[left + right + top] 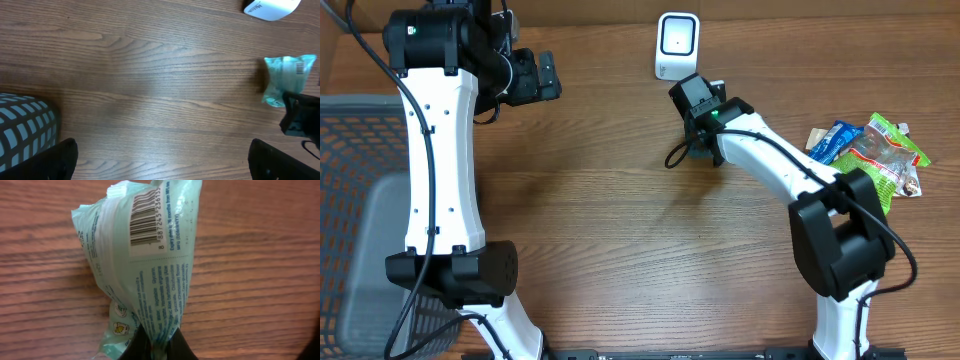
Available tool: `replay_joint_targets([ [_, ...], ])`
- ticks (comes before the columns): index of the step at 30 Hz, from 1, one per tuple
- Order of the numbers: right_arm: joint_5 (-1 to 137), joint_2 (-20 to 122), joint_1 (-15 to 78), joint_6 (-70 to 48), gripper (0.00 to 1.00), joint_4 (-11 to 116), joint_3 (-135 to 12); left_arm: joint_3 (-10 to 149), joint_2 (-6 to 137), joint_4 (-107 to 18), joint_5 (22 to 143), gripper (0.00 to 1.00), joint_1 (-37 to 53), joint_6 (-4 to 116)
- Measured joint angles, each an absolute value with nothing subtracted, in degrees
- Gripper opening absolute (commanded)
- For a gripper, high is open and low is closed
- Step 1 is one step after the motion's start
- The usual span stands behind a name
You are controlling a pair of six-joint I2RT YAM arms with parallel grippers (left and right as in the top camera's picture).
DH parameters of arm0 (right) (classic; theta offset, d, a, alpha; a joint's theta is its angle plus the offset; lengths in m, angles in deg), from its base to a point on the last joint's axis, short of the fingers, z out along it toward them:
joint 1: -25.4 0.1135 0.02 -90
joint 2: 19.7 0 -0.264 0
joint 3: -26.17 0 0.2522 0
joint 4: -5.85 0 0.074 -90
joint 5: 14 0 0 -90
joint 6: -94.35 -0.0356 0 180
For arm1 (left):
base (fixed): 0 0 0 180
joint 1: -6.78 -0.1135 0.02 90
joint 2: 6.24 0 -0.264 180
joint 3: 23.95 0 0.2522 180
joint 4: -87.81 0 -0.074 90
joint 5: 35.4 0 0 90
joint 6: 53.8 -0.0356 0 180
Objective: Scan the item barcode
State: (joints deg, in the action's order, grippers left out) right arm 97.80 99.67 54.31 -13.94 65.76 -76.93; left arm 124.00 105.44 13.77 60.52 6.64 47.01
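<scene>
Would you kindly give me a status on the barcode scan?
Left claw open, empty. Right claw shut on mint-green packet, barcode visible. Scanner close by, path clear.

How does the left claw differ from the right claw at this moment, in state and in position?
The left claw stands wide open and holds nothing; the right claw is shut on a mint-green packet. The left claw is over a bare part of the table on the left side; the right claw is just in front of the white scanner. Both are black two-finger claws.
</scene>
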Motion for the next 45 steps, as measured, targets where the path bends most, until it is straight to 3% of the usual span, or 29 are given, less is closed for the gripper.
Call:
replay_joint_targets([
  [4, 97.8, 100.1, 54.3, -14.5, 0.48, 66.2, -76.8, 124.0, 105.4, 13.8, 60.5, 1.0, 6.6, 47.0],
  [8, 95.7, 100.1, 54.1, -14.7, 0.62, 69.5, -77.8, 124.0, 105.4, 13.8, 60.5, 1.0, 6.6, 47.0],
  [10, 92.4, 100.1, 53.3, -13.8, 0.64, 71.4, -79.5, 124.0, 105.4, 13.8, 60.5, 1.0, 6.6, 47.0],
  [18, 75.0, 100.1, 42.9, -12.9, 0.65, 76.0, -85.1, 124.0, 105.4, 13.8, 60.5, 1.0, 6.6, 47.0],
  [26, 56.0, 100.2, 28.3, -15.3, 0.57, 73.3, -84.7, 124.0, 105.4, 13.8, 60.5, 1.0, 6.6, 47.0],
  [39, 44.7, 102.7, 29.2, -25.9, 0.51, 59.6, -73.5, 124.0, 105.4, 13.8, 60.5, 1.0, 6.6, 47.0],
  [45, 43.2, 102.8, 29.2, -29.4, 0.39, 51.5, -69.5, 124.0, 105.4, 13.8, 60.5, 1.0, 6.6, 47.0],
])
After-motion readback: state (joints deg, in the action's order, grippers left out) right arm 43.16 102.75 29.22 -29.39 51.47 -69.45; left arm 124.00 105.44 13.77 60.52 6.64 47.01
